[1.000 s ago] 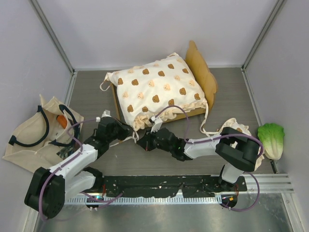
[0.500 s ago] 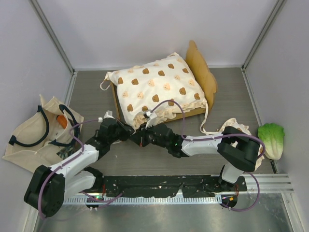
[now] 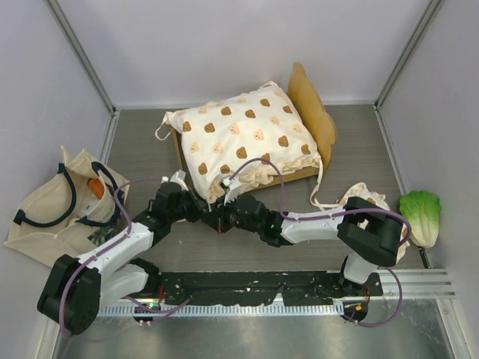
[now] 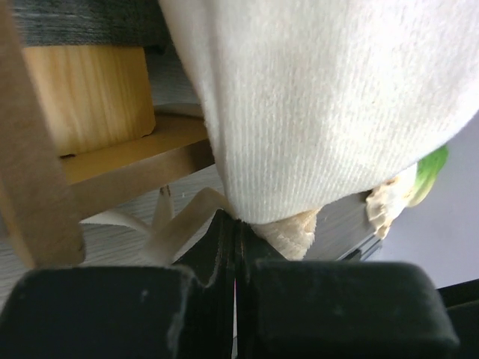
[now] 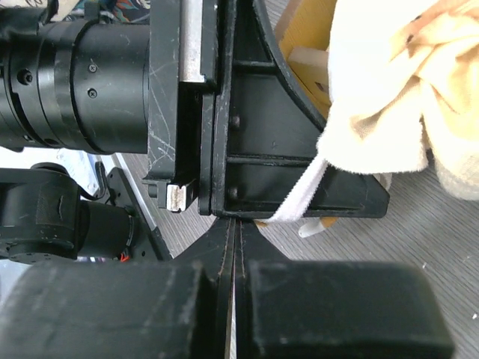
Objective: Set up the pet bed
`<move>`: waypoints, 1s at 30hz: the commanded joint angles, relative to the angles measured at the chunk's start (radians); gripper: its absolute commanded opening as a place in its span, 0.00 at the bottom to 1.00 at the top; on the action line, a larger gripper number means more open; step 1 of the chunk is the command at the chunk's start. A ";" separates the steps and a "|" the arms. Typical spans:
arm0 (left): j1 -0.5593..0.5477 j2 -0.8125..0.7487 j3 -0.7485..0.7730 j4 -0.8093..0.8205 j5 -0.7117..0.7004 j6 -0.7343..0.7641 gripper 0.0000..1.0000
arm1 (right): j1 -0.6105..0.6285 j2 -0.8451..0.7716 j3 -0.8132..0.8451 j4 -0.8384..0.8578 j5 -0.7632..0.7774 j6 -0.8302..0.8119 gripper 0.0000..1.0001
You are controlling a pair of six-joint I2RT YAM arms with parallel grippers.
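The pet bed's light-wood frame stands at the back middle with the cream bear-print cushion lying on it. Both grippers meet at the cushion's near-left corner. My left gripper is shut, its tips pinching a cloth tie at the cushion's frilled corner, with the cushion hanging over them and the wood frame to the left. My right gripper is shut too, and a taut white cushion tie runs from the cushion down to its tips. The left gripper's black body sits directly ahead of it.
A beige tote bag with black handles lies at the left, with something orange in it. A green lettuce toy lies at the right wall. A cream cloth bundle sits by the right arm's elbow. Walls close in on three sides.
My left gripper has moved slightly at the cushion's corner. My right gripper has slid left towards it, so the two now nearly touch.
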 commanded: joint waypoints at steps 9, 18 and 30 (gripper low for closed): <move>-0.015 0.173 0.129 -0.134 0.272 0.223 0.00 | -0.005 -0.131 -0.104 0.076 0.121 -0.010 0.19; -0.015 0.213 0.182 -0.188 0.304 0.271 0.00 | -0.007 -0.208 -0.136 0.007 0.169 -0.013 0.37; -0.011 0.158 0.166 -0.183 0.244 0.230 0.00 | 0.010 -0.334 -0.248 -0.083 0.218 0.093 0.43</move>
